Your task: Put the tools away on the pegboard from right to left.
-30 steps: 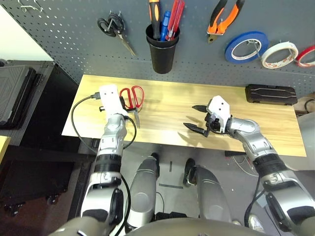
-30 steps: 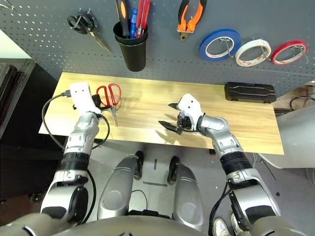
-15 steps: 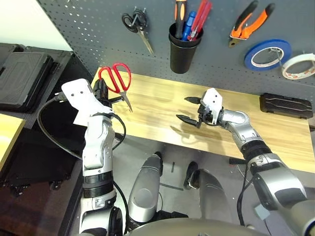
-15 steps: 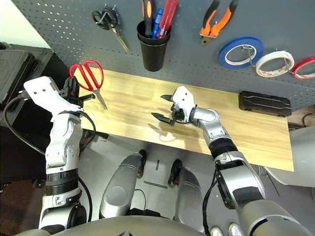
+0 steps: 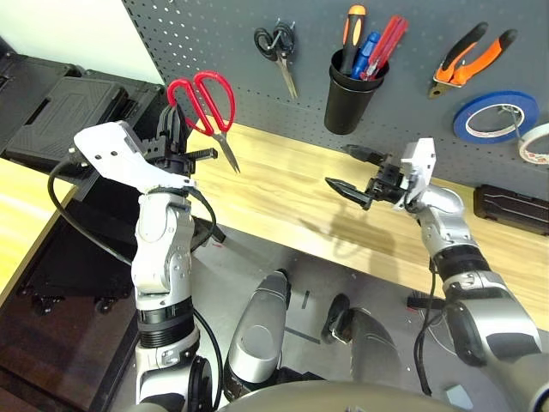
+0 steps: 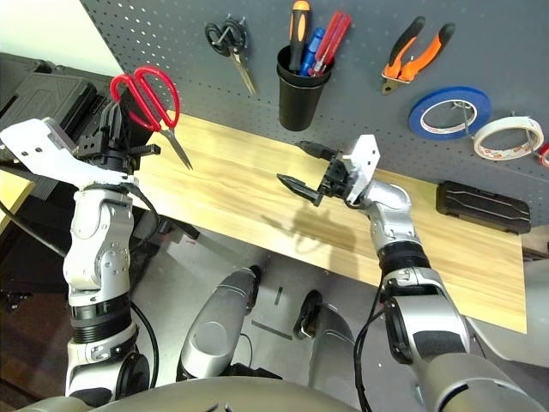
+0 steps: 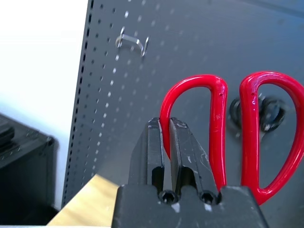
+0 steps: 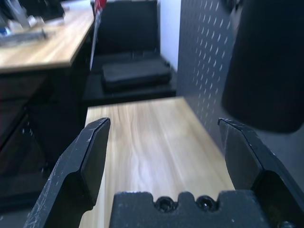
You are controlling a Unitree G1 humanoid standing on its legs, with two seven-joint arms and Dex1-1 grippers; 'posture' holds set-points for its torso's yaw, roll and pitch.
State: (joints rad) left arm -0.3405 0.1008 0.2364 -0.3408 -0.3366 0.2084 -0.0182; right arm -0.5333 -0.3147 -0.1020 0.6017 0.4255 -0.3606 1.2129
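Lifted since a second ago, the red scissors (image 5: 206, 105) are now off the surface (image 5: 283, 193) and in the air before the pegboard (image 5: 223, 34), above the surface's left end.

From the head views, the left gripper (image 5: 176, 142) pinches one red handle loop, with the blades pointing down and to the right. The black scissors (image 5: 279, 51) hang on the pegboard just right of them, then the black cup (image 5: 352, 94) with the screwdriver (image 5: 353, 30), the pliers (image 5: 472, 56), the blue tape ring (image 5: 493, 116) and the white tape ring (image 6: 508, 137). The right gripper (image 5: 358, 172) hovers over the middle of the surface, jaws spread and holding nothing. A black case (image 6: 480, 206) lies at the back right corner.

From the left wrist view, the jaws are pressed together on the left loop of the red scissors, and a free wire hook (image 7: 132, 42) sits higher on the pegboard.

From the right wrist view, the spread fingers (image 8: 85, 161) frame bare surface, with the black cup close by.
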